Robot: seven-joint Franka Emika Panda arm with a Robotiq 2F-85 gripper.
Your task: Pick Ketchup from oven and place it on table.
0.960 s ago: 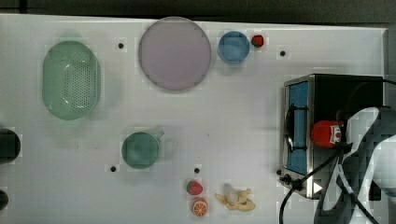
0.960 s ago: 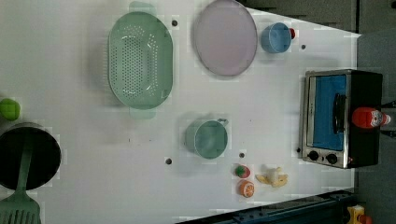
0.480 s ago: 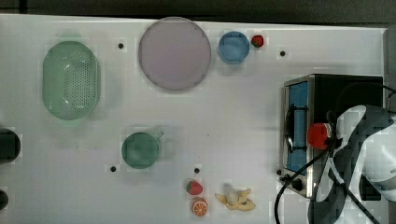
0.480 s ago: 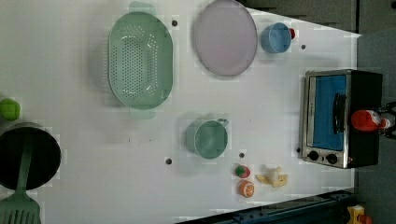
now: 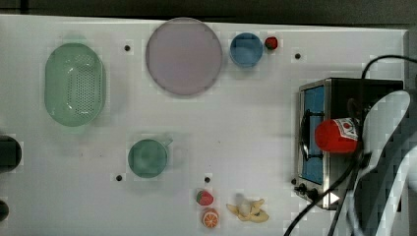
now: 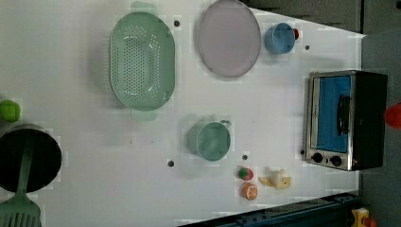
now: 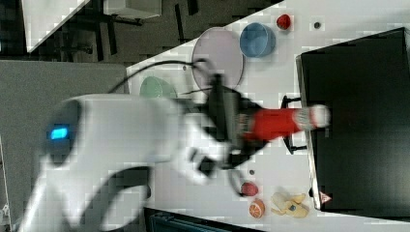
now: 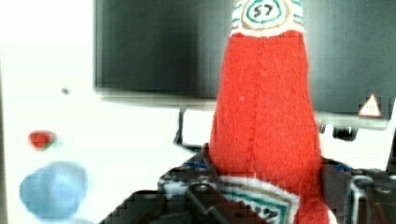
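Already gripped: Ketchup [image 7: 273, 124] pinched at its base end in the gripper [image 7: 236, 126], held above the oven [image 5: 344, 142], long axis running straight out from the fingers and ending in the white cap [image 7: 316, 116] over the oven's black top in the right view. Seen in the top view as a red end [image 5: 336, 135] over the oven's front edge and door handle, apparently clear of the surface, though height hard to judge. Needs, by the look of it, lowering onto the oven, well apart from the strawberry [image 5: 205, 197], the orange slice [image 5: 210, 218] and the banana [image 5: 248, 210]. Cut off in the left view, merely a red sliver [image 6: 393, 116] at the edge. Fingers partly covering the label [image 8: 254, 203] in the wrist view; arm body masking the oven's far side in the top view.
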